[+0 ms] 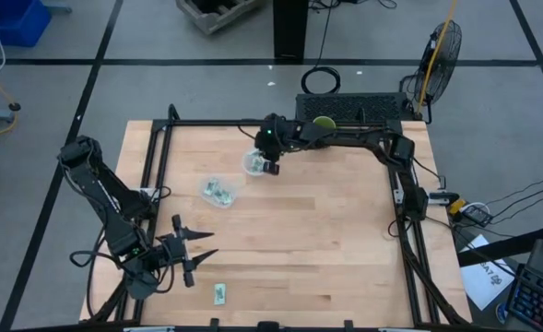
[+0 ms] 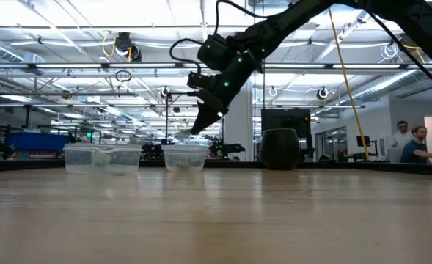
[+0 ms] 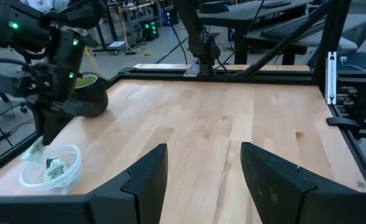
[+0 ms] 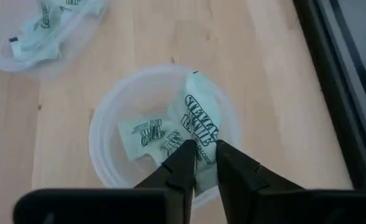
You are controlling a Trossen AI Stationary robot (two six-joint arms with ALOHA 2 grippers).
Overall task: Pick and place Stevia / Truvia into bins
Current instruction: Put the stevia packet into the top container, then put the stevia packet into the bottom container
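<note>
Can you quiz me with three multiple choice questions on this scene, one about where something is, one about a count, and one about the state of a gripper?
1. Where is the right gripper?
A. Above the round cup
B. Over the dark green cup
C. Parked at the table's near edge

2. How many sachets lie loose on the table, outside any container?
A. None
B. One
C. Four

3. How are the left gripper fingers?
A. Shut on a sachet
B. Open, holding nothing
C. Shut on a cup

Answers:
1. A, the right wrist view shows its fingers over the cup, pinching a sachet.
2. B, a single loose sachet lies near the front edge.
3. B, the fingers stand apart over bare wood.
</note>
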